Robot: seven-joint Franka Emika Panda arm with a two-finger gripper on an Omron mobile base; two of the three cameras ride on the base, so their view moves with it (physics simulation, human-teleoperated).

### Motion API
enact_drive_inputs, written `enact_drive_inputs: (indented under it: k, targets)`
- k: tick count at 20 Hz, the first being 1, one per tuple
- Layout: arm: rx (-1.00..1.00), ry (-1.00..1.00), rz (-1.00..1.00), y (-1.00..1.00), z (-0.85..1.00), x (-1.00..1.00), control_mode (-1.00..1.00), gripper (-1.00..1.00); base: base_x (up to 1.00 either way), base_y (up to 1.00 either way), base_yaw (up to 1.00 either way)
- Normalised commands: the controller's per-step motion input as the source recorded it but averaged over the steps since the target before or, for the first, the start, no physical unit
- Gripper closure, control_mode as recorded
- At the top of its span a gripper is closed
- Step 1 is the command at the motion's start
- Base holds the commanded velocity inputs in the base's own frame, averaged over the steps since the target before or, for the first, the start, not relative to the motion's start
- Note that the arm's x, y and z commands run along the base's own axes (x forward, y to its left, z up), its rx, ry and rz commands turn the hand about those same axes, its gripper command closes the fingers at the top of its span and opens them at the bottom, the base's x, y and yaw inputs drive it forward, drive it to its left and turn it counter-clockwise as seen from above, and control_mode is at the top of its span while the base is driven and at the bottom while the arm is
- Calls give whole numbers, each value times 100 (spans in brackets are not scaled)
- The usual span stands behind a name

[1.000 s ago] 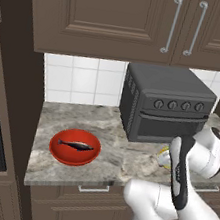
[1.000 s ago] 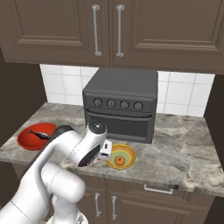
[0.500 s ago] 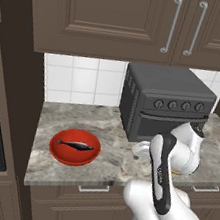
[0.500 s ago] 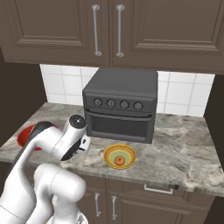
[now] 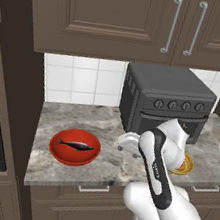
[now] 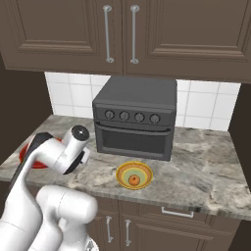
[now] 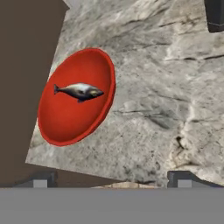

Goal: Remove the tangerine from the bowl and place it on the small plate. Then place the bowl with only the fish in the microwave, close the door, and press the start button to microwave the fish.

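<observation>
The tangerine (image 6: 134, 180) already sits on the small plate (image 6: 122, 172), so your job now is the bowl (image 5: 59, 151) with only the fish (image 5: 77, 145) in it. Your pincer (image 7: 111, 183) is spread wide and empty, hanging over bare tabletop (image 7: 175, 109); in the hand view the bowl lies up and left of the fingertips (image 7: 181, 180), apart from them. Bring one finger inside the rim, one outside, and clamp the wall clear of the fish.

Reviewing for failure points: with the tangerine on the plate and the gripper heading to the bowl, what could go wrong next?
The fish lies loose in the shallow bowl; tilting it during the lift could slide it out. The open gripper must catch a thin rim, so it may slip. The bowl sits near the counter edge and could be pushed off.
</observation>
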Motion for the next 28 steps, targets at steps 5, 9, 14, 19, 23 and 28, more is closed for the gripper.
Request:
enact_drive_inputs:
  k: [5,9,14,19,23,28]
  targets:
    - [9,5,0,54,-7,15,-100,-100,0,0,0]
    - [0,7,0,46,-42,41,-100,-100,0,0,0]
    - [0,6,0,35,-50,44,-100,-100,0,0,0]
    - [0,0,0,0,-47,14,-100,-100,0,0,0]
    - [0,0,0,0,-34,22,-100,-100,0,0,0]
    - [0,0,0,0,-30,24,-100,-100,0,0,0]
